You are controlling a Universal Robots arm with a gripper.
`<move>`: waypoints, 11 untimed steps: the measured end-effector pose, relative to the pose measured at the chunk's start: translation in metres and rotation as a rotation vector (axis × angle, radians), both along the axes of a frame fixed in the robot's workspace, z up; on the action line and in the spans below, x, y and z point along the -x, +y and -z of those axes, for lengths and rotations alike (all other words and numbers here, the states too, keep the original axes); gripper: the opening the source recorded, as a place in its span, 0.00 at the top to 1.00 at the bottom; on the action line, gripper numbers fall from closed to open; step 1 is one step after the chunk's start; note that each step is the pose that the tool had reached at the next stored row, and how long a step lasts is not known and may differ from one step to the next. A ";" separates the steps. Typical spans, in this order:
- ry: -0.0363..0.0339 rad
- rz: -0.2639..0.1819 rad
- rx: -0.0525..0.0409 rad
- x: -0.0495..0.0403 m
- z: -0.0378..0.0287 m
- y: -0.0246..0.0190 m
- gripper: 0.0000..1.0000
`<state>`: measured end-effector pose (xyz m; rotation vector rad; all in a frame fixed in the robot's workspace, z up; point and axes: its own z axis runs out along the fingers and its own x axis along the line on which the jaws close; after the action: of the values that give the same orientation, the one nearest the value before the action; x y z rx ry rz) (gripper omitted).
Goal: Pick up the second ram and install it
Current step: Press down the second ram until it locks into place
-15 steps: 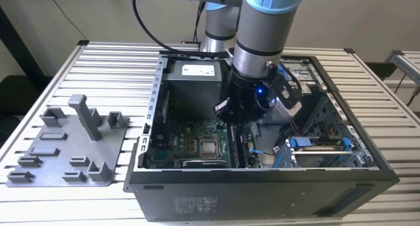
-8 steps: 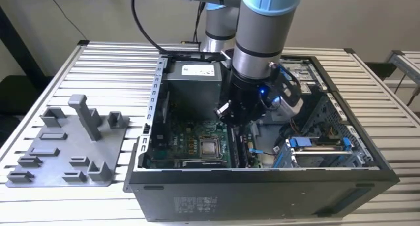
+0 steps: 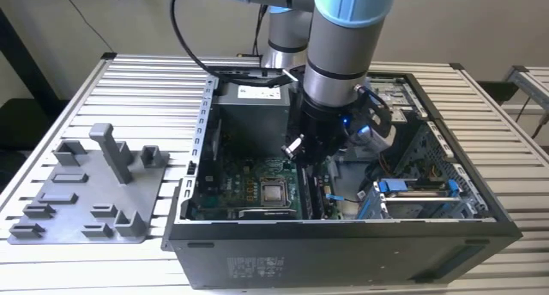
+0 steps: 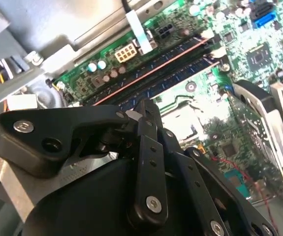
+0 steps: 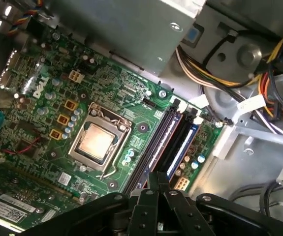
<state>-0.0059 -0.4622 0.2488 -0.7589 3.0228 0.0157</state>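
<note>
The second ram (image 5: 162, 140) is a long, narrow, dark stick seen edge-on in both wrist views, its thin top edge catching a pale reddish line (image 4: 151, 73). It stands upright on its long edge among the memory slots (image 5: 180, 147). In the first wrist view it runs from about 1 o'clock to 7 o'clock. Whether it is fully seated, I cannot tell.

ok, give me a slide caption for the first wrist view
Tool poised over the motherboard's memory slots, beside the bare processor.

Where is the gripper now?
In the exterior view the gripper is inside the open computer case, just above the motherboard, near its memory slots.
</note>
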 end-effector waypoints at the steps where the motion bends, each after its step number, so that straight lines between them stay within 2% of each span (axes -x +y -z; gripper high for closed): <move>1: -0.0001 -0.016 -0.0025 0.0000 0.0007 0.0001 0.89; 11: 0.0003 -0.198 -0.0044 0.0000 0.0110 0.0000 0.89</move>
<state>-0.0059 -0.4622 0.2378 -1.0538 2.9333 0.0262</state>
